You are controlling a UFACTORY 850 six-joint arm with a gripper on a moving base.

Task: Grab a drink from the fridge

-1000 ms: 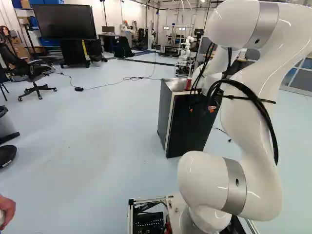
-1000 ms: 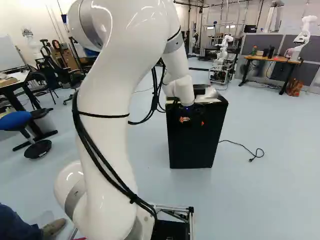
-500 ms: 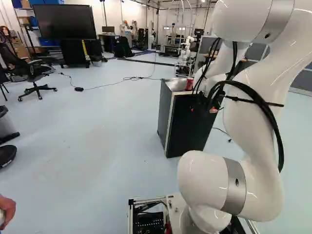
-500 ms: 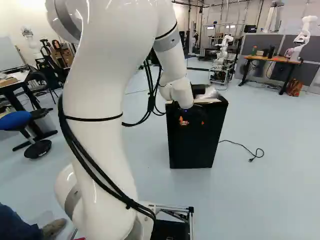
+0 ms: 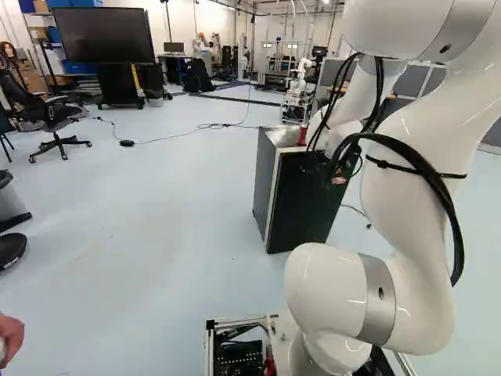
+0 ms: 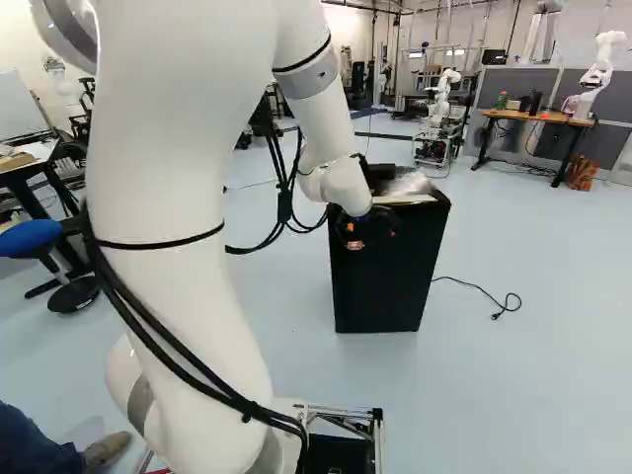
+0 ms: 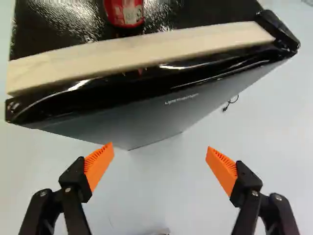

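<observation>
The gripper [image 6: 355, 237] is found open, its orange pads [image 7: 99, 165] held well apart. The black fridge [image 6: 383, 281] is positioned ahead of the fingers, its top edged by a pale strip [image 7: 142, 53]. A red can [image 7: 123, 12] is observed on that top, farther ahead, beyond the strip.
</observation>
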